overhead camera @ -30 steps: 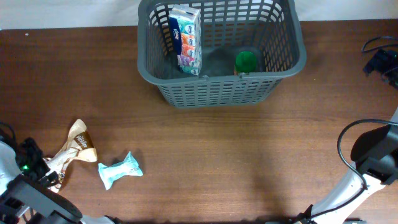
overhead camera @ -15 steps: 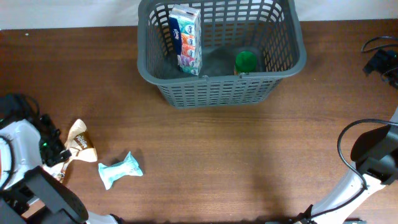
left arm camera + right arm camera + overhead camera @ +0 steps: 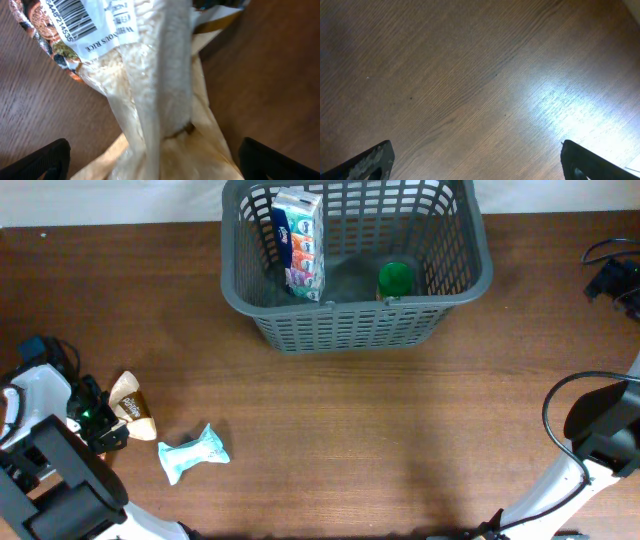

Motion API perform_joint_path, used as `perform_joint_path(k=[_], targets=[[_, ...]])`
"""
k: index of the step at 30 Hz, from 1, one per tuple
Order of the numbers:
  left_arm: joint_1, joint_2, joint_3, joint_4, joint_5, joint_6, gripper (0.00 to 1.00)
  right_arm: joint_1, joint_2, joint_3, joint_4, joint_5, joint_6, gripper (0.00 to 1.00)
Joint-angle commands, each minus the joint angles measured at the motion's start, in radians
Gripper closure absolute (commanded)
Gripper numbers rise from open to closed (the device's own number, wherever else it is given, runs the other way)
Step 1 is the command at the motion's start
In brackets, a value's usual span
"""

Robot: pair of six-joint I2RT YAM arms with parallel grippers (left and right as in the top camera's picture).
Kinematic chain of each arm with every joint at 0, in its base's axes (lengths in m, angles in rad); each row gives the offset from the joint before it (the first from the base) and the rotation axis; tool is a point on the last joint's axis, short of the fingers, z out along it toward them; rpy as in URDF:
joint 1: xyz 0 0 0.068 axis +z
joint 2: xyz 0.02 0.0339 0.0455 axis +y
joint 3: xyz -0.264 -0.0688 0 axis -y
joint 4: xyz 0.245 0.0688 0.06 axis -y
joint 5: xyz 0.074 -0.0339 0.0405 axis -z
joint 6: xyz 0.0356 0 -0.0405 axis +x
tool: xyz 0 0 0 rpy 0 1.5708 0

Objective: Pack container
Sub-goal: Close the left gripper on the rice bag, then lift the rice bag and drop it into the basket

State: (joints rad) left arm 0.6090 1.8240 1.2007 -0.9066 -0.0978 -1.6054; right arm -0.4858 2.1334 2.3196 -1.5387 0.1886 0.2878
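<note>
Overhead, the container [image 3: 340, 330] stands at the far side of the table [image 3: 350, 440]; the left wrist view shows the left gripper [image 3: 155, 167] wide open astride a rice bag [image 3: 150, 75]; the right wrist view shows the right gripper [image 3: 477, 162] wide open above the tabletop

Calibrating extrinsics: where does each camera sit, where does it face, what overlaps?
Overhead: fixed above, straight down on brown wooden table, large dark grey slotted plastic basket; arms at lower corners.
Left wrist: on left arm, down, close on tan-and-clear rice bag; left fingertips in bottom corners.
Right wrist: down at bare wood; right fingertips in bottom corners.
Shared: rice bag, overhead and left wrist.
</note>
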Motion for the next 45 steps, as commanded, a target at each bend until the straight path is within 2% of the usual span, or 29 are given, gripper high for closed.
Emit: perform_joint_path(k=[1, 6, 28, 29, 30, 31, 33, 39, 42, 45], targets=[[0.002, 0.033, -0.034, 0.003, -0.023, -0.009, 0.01, -0.004, -0.001, -0.006, 0.003, -0.002, 0.010, 0.01], [0.002, 0.033, -0.040, 0.021, -0.095, 0.082, 0.01, -0.004, -0.001, -0.006, 0.003, -0.002, 0.010, 0.01], [0.002, 0.096, -0.041, 0.040, -0.080, 0.082, 0.03, -0.004, -0.001, -0.006, 0.003, -0.002, 0.010, 0.01], [0.002, 0.096, -0.041, 0.039, -0.072, 0.082, 0.11, -0.004, -0.001, -0.006, 0.003, -0.002, 0.010, 0.01], [0.002, 0.096, -0.041, 0.039, -0.065, 0.082, 0.27, -0.004, -0.001, -0.006, 0.003, -0.002, 0.009, 0.01], [0.002, 0.096, -0.041, 0.040, -0.047, 0.081, 0.61, -0.004, -0.001, -0.006, 0.003, -0.002, 0.009, 0.01], [0.002, 0.096, -0.041, 0.040, -0.010, 0.081, 0.98, -0.004, -0.001, -0.006, 0.003, -0.002, 0.010, 0.01], [0.003, 0.077, -0.008, 0.040, 0.100, 0.110, 0.98, -0.004, -0.001, -0.006, 0.003, -0.002, 0.009, 0.01], [0.002, 0.037, 0.098, 0.040, 0.071, 0.254, 0.98, -0.004, -0.001, -0.006, 0.003, -0.002, 0.010, 0.01], [0.002, -0.022, 0.268, 0.040, 0.050, 0.472, 0.98, -0.004, -0.001, -0.006, 0.003, -0.002, 0.010, 0.01]])
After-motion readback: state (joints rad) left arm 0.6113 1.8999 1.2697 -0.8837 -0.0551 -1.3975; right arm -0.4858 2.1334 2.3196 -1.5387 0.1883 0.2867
